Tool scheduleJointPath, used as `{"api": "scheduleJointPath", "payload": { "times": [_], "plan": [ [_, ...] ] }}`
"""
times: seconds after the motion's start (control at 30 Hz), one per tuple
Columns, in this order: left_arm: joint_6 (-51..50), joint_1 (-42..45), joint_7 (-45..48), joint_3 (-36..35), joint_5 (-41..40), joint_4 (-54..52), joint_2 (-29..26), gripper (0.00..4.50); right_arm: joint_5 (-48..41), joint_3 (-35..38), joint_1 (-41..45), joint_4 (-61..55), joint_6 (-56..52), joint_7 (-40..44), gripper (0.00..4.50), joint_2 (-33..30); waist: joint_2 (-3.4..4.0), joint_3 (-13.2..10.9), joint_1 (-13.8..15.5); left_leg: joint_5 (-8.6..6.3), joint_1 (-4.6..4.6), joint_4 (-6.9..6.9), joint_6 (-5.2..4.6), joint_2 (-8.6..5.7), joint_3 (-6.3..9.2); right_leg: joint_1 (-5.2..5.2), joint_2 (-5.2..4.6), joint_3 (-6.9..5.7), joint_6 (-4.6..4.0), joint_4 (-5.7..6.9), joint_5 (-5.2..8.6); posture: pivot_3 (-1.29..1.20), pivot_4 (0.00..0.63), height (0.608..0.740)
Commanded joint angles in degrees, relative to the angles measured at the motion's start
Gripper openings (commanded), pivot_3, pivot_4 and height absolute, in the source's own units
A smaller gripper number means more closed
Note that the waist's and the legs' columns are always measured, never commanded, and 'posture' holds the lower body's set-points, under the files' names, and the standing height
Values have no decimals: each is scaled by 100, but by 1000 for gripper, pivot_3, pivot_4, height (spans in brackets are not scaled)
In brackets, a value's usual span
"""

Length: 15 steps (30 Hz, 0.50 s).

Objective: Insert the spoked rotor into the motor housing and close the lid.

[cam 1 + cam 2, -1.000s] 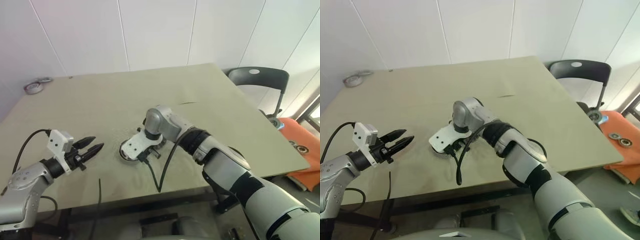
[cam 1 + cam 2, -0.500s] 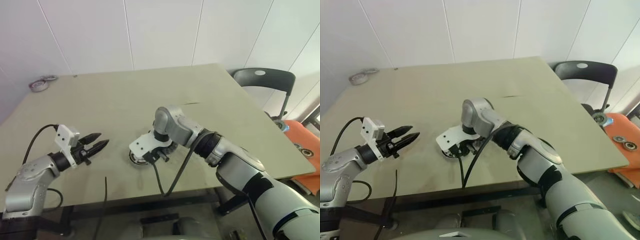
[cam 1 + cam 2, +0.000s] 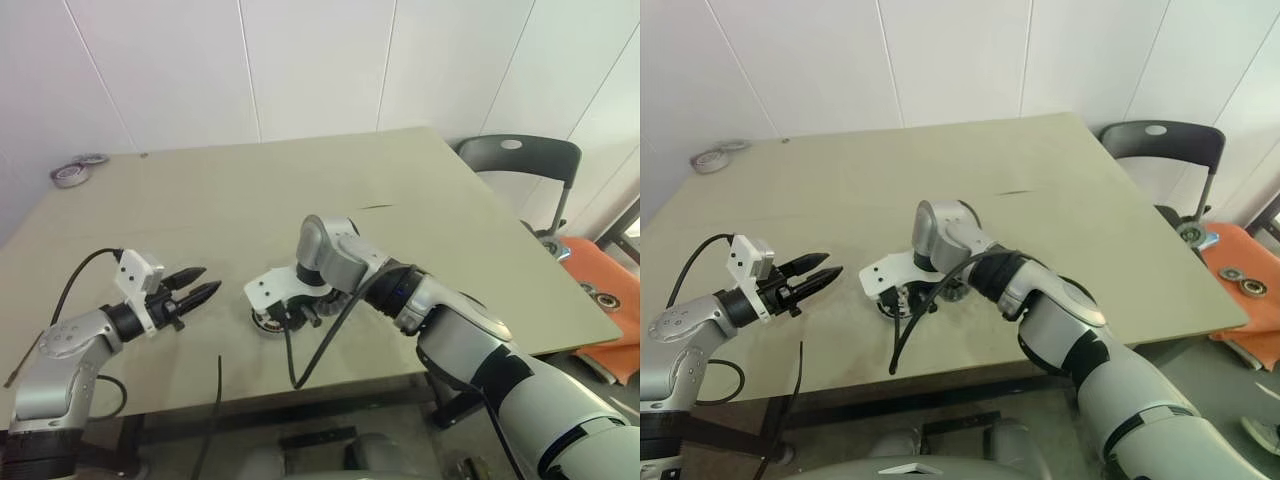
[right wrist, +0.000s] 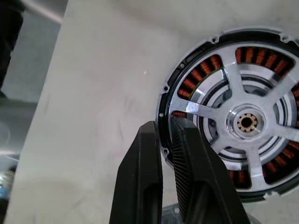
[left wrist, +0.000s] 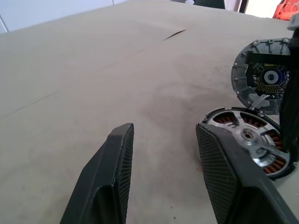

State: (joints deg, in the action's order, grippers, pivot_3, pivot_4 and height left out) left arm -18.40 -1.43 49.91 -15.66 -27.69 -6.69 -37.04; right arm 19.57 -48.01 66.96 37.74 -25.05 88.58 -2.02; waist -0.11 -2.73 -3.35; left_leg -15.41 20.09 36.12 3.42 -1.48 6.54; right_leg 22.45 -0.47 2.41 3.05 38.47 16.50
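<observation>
The spoked rotor (image 4: 245, 122) lies flat in the motor housing (image 5: 275, 163), with copper windings showing between its silver spokes. The pair sits on the table near its front edge (image 3: 268, 318). My right gripper (image 4: 164, 125) points down at it and is shut on the rotor's dark rim, one finger inside the rim and one outside. The lid (image 5: 264, 77), a grey disc with a circuit board, stands on edge just to the right of the housing. My left gripper (image 3: 208, 280) hovers open and holds nothing, to the left of the housing and apart from it.
Rolls of tape (image 3: 68, 175) lie at the table's far left corner. A black chair (image 3: 520, 160) stands past the right edge, and an orange thing (image 3: 605, 300) lies on the floor there. Black cables (image 3: 215, 400) hang over the front edge.
My right wrist has rolled a little over the housing while the gripper stays shut on the rim. The left gripper has kept still. The whole view has shifted slightly.
</observation>
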Motion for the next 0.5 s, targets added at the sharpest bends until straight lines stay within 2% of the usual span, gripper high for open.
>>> {"api": "scheduleJointPath", "payload": {
  "times": [0.03,0.27,0.47,0.5],
  "plan": [
    [64,-43,-56,-253,-92,-294,-72,2263,113,195,269,344,50,-464,55,181,0,0,-41,0,-5,0,0,0,0,-2,0,0,-3,1,-2,0,0,740],
    [58,-136,-126,-313,-104,-384,-44,2263,122,290,428,767,178,-663,55,391,3,-2,-74,0,-52,-3,0,0,0,-27,0,-3,7,4,6,0,0,740],
    [68,-158,-154,-328,-125,-412,-55,2263,155,297,438,903,296,-688,55,435,7,-4,-73,0,-56,-3,0,3,1,-26,0,-4,6,8,6,0,0,740],
    [66,-148,-155,-329,-127,-407,-60,2263,156,306,443,922,334,-705,404,438,8,-5,-72,0,-56,-2,1,3,0,-26,0,-4,6,8,6,0,0,740]
  ]
}}
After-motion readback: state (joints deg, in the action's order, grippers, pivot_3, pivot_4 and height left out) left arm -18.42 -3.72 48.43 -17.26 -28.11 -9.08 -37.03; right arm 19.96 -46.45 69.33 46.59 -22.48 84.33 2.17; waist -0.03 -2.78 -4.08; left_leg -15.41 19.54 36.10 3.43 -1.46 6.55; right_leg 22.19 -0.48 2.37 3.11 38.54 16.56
